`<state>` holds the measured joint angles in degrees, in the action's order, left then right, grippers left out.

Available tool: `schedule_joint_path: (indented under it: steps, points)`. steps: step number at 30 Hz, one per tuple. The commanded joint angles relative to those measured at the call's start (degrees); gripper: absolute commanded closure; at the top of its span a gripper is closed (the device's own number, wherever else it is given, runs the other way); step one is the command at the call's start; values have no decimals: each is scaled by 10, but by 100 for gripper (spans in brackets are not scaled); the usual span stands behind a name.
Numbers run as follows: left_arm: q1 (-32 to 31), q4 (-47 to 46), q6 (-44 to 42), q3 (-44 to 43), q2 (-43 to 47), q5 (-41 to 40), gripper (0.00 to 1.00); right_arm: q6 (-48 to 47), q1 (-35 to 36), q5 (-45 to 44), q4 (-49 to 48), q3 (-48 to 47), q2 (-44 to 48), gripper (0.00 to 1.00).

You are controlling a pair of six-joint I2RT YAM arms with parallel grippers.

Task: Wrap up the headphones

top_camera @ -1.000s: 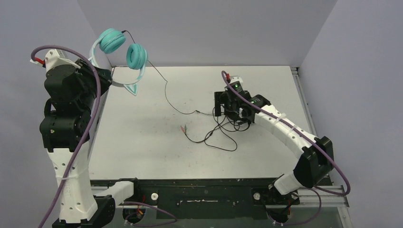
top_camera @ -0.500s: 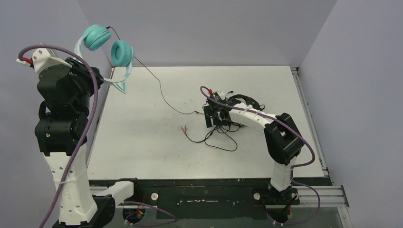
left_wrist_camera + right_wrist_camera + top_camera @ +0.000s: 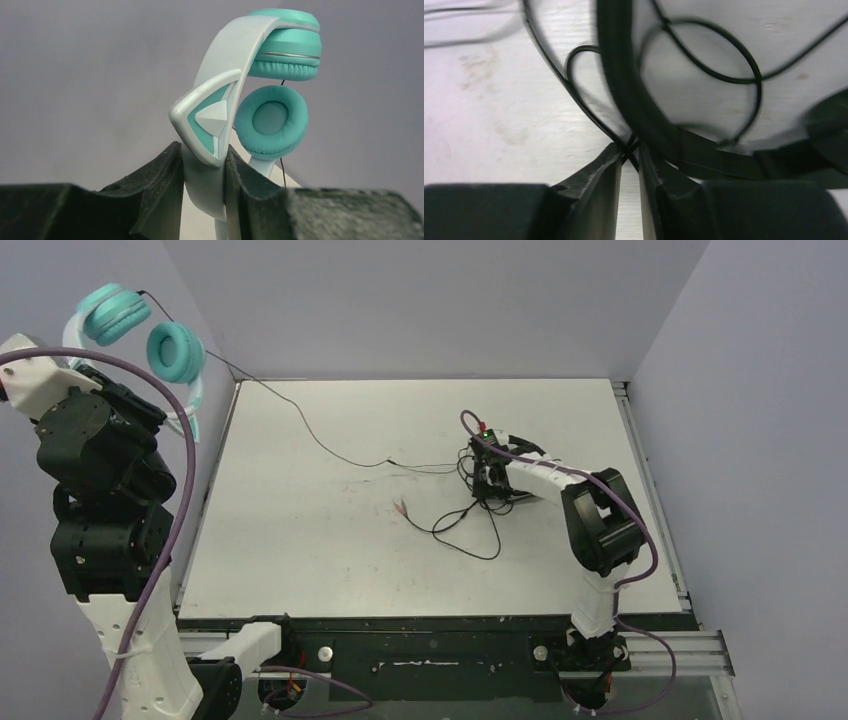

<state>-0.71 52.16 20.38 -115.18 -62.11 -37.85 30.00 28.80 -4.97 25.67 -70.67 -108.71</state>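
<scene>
My left gripper [image 3: 202, 160] is shut on the pale headband [image 3: 225, 65] of the teal headphones [image 3: 272, 120], just below a cat-ear point. It holds them high beyond the table's far left corner [image 3: 172, 348]. Their thin black cable [image 3: 300, 430] slopes down to the table and runs right toward my right gripper [image 3: 483, 480]. In the right wrist view that gripper [image 3: 629, 152] is shut, with crossing strands of thin black cable [image 3: 574, 95] pinched at its fingertips on the tabletop.
All-black headphones with a thick black band [image 3: 624, 85] lie right beside the right gripper, mostly under the arm in the top view. Loose cable loops [image 3: 470, 535] and two small plug ends [image 3: 402, 506] lie mid-table. Walls stand close on the left, at the back and on the right.
The left arm has swung the teal headphones further left and higher, drawing the cable straighter. The right gripper went from open to shut on cable strands.
</scene>
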Motion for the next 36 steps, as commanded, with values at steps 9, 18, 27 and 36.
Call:
schedule_joint_path:
  steps: [9,18,27,36]
  points:
    - [-39,-171,-112,22,31,-147,89,8,-256,-54,54,45,169,100]
    - [-39,-78,90,62,15,147,89,-44,-204,77,22,20,192,32]
    - [-39,-109,289,227,-29,508,89,-64,-139,340,-114,53,252,12]
    - [-88,-237,365,484,-28,627,89,-62,-135,388,-88,-17,308,3]
